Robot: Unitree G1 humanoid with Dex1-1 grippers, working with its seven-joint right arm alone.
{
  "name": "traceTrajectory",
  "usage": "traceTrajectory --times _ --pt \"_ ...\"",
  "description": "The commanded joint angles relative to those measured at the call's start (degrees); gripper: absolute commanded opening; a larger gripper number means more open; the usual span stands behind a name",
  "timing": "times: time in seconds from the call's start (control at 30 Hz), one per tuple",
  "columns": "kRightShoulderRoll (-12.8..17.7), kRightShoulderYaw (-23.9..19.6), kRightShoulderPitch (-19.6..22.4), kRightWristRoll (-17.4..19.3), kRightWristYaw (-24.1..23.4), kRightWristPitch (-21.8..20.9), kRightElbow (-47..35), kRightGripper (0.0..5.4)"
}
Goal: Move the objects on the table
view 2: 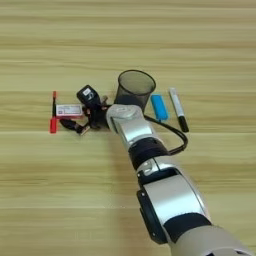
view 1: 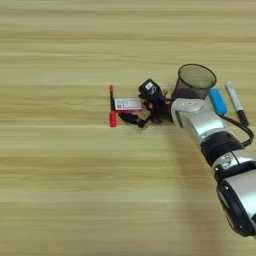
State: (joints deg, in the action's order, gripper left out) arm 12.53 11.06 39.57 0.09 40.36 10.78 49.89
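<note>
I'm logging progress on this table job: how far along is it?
Nothing looks finished. In hand: the end effector is at the white box, which lies beside the red pen; whether it grips the box is unclear. Left: the blue item and the marker lie untouched right of the mesh cup.

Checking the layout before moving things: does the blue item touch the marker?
Apart. The right eye view shows a strip of bare table between the blue item and the marker.

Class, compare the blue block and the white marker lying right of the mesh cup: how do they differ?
The blue block is short, broad and one colour; the white marker is long, thin and ends in a black cap. The block lies nearer the mesh cup. Both lie flat on the table, roughly parallel.
</note>
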Motion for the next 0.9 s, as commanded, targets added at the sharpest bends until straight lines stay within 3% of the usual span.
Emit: traceTrajectory --times 0.03,0.83,0.9 --pt "0.2 0.9 1.0 -2.3 -0.9 1.4 0.5 5.38" --pt "0.0 0.8 0.6 -2.0 -0.5 1.4 0.3 5.38" --pt "0.0 0.8 0.5 -2.0 -0.5 1.4 0.3 5.17"
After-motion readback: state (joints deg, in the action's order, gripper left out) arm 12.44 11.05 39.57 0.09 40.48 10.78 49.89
